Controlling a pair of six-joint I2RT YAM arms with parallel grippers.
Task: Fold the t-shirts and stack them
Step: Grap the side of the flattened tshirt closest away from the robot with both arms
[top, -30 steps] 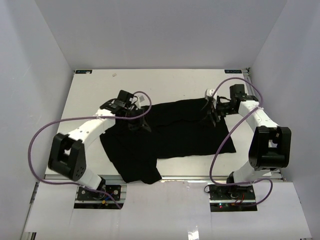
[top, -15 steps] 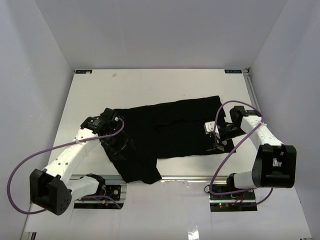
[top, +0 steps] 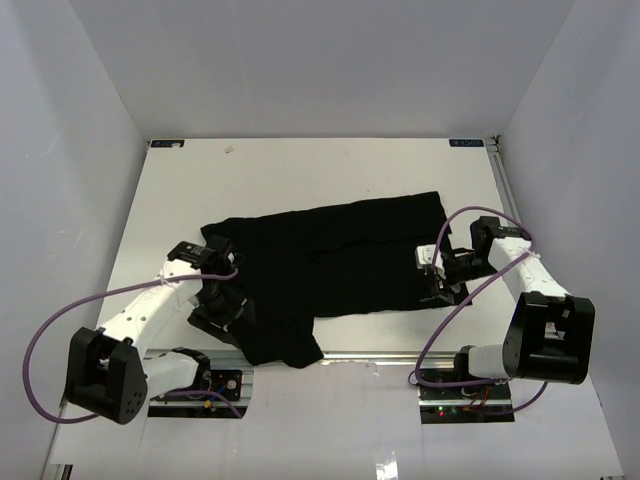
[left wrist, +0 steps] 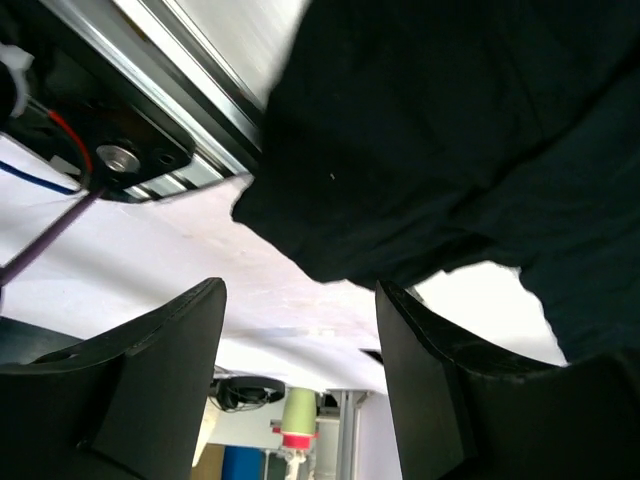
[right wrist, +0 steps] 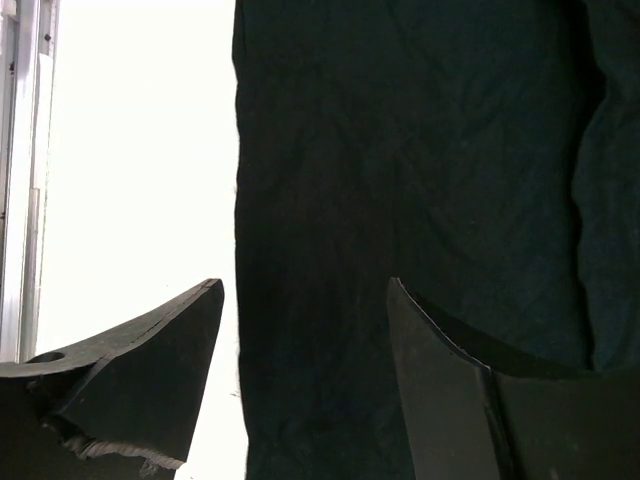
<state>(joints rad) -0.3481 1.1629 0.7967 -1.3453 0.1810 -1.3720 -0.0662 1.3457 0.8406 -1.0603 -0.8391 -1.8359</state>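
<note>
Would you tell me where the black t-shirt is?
In the top view, the t-shirt lies spread mid-table, stretching from the left tool to the right tool.

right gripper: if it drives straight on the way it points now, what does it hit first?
The t-shirt. The right gripper points at it with its jaws open, and black cloth fills the gap. The shirt's edge and the bare table lie just left of that line. How far off the cloth is, I can't tell.

t-shirt [top: 350, 255]: plain black, matte, no print. table [top: 300, 175]: plain white. arms [top: 140, 310]: white links, black joints. left tool [left wrist: 300, 300], right tool [right wrist: 305, 290]: black. cables [top: 110, 296]: purple. walls [top: 320, 70]: pale grey.
</note>
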